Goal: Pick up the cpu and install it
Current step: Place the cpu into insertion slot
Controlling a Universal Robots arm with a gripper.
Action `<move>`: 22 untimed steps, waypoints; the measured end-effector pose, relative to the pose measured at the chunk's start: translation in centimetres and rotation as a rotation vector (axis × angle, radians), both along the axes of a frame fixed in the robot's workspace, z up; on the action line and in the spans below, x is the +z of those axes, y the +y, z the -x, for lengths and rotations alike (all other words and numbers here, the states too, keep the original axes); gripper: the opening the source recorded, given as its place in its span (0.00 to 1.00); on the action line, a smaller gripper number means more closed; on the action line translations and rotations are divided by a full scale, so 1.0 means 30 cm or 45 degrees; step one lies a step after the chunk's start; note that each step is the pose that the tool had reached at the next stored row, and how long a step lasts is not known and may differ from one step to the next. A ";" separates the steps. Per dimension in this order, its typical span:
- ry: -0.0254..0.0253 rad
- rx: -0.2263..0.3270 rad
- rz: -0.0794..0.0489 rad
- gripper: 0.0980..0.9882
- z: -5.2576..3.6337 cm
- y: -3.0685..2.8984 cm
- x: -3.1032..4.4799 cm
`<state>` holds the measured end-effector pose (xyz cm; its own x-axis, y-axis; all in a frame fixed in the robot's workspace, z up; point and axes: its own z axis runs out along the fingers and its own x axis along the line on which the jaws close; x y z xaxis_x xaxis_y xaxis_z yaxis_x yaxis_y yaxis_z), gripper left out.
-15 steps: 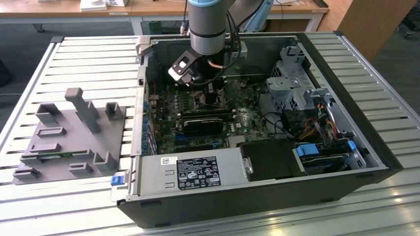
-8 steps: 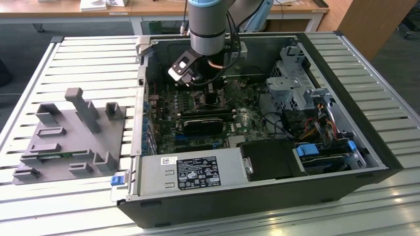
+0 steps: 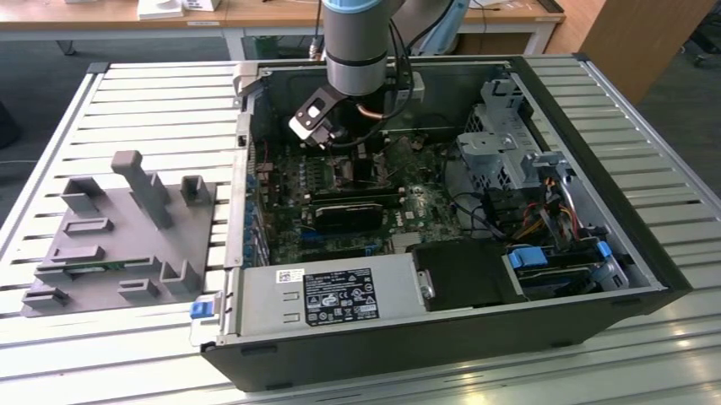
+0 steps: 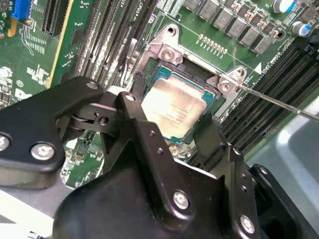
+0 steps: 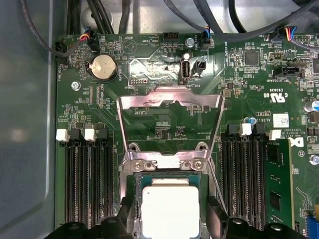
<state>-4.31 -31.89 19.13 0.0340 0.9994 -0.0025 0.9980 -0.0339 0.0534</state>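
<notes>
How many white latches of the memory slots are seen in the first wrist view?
4: latch and latch head the slots on one side of the cpu; latch and latch head those on the other side. More may be hidden at the slots' far ends.

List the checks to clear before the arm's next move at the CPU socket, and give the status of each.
1. Load plate flipped open, off the socket frame: ok.
2. Retention lever released: ok.
3. cpu square with the socket frame: ok.
4. cpu fully seated flat: cannot tell.
5. Gripper centred over the cpu: ok.
</notes>
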 end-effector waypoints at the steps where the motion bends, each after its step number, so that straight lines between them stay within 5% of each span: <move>1: 0.0002 0.000 0.000 0.65 0.000 0.000 0.000; 10: 0.0019 0.000 0.000 0.63 -0.001 0.001 0.008; 13: 0.0022 0.000 0.001 0.49 -0.002 0.002 0.009; 22: 0.0017 0.000 -0.012 0.49 -0.002 0.003 0.013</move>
<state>-4.25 -31.81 19.54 0.0340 0.9994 0.0072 0.9981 -0.0344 0.0518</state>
